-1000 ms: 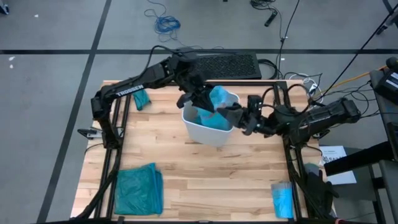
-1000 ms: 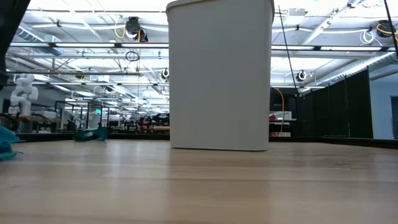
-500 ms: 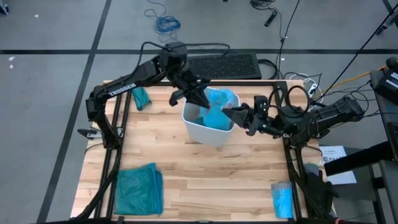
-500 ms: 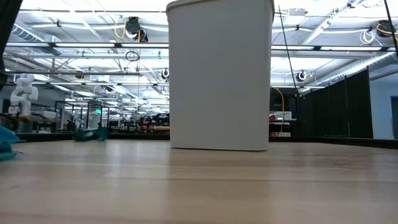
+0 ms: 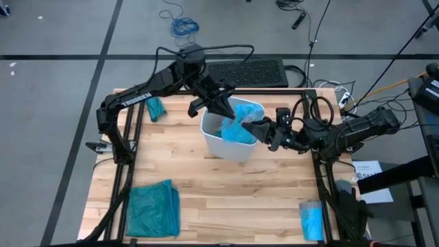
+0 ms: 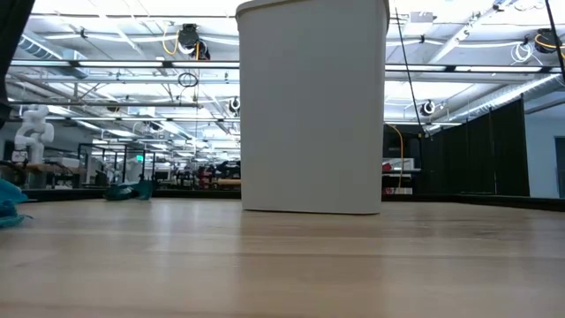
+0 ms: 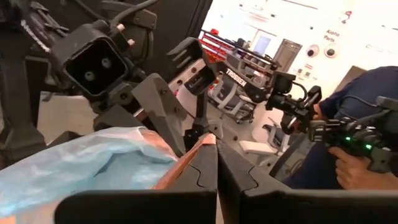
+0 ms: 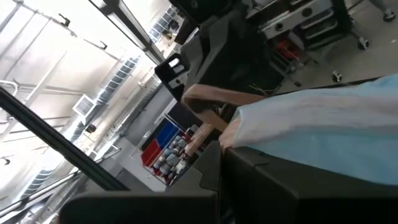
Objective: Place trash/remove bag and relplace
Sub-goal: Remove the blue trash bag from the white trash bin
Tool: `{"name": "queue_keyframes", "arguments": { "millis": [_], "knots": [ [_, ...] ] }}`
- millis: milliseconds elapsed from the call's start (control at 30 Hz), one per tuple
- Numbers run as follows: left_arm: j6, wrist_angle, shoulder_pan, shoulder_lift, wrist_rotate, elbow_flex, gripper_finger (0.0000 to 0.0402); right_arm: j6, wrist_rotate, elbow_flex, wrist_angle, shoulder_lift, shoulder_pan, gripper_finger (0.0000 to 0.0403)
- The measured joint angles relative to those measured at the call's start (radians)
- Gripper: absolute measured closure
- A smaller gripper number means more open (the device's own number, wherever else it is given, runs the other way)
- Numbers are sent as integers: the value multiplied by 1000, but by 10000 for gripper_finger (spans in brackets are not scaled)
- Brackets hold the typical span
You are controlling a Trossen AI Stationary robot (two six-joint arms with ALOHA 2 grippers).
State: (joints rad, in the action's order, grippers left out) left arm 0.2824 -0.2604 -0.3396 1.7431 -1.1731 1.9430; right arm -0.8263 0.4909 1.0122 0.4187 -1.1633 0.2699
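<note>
With TROSSEN (image 5: 134, 99) legible on the left arm, both the left gripper (image 5: 223, 110) and right gripper (image 5: 255, 127) pinch the bag (image 5: 238, 128) over the bin (image 5: 230, 145) at centre frame.

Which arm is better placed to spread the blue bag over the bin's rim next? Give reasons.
Neither alone. The left claw pinches the bag above the middle of the white bin's opening, and the right claw pinches it at the right rim. Probably both pull outward together.

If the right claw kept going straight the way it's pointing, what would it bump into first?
Probably the pale blue bag bunched in the white bin: the right claw points leftward across the bin's rim at it. The left claw lies just beyond; height is unclear.
</note>
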Motion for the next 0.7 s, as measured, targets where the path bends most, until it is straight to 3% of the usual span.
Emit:
{"name": "queue_keyframes", "arguments": {
  "millis": [700],
  "knots": [
    [0,34,21,23,0,0,402,-35,-48,0,-6,-3,-12,403]
  ]
}}
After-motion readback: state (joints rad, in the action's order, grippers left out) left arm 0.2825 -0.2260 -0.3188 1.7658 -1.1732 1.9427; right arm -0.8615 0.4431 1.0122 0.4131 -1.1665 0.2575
